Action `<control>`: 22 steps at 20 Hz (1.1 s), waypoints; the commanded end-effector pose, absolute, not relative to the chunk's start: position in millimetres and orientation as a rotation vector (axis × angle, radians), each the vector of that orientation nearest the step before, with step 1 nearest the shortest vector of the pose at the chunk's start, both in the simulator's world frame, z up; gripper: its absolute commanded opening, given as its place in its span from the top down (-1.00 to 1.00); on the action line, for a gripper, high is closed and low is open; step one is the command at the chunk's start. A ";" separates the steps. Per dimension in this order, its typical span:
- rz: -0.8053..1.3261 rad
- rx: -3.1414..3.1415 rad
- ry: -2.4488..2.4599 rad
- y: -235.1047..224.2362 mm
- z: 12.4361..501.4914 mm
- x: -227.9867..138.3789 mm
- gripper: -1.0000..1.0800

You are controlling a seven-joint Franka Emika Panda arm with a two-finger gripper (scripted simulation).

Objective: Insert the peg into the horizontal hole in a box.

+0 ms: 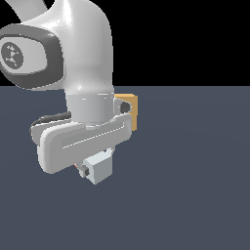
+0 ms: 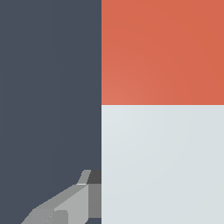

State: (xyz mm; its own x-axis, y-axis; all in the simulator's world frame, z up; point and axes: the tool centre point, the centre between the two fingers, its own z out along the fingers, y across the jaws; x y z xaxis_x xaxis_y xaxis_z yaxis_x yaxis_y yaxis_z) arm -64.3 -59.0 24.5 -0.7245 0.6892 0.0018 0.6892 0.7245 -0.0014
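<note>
Peg [image 2: 162, 109] fills right half of wrist view, red half above grey

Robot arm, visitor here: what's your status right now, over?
Pincer low at the red-orange and pale grey square peg, grip unconfirmed. Tan-orange box behind the arm, hole hidden. Nothing seen in the way.
</note>
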 end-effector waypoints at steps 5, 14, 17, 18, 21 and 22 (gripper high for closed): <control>-0.001 -1.259 -2.878 -43.4 28.8 -63.5 1.00; -0.001 -1.487 -2.767 -6.8 37.1 -59.0 1.00; -0.001 -1.571 -2.720 6.9 40.2 -55.6 1.00; -0.001 -1.599 -2.704 11.4 41.2 -54.3 1.00; -0.001 -1.682 -2.653 24.9 44.4 -49.6 1.00; -0.001 -1.709 -2.636 29.3 45.5 -47.8 1.00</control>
State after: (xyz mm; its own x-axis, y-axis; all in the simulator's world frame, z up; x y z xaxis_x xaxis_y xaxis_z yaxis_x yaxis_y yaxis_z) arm -51.3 22.5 42.4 -0.4375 0.8992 0.0017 0.8992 0.4375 -0.0021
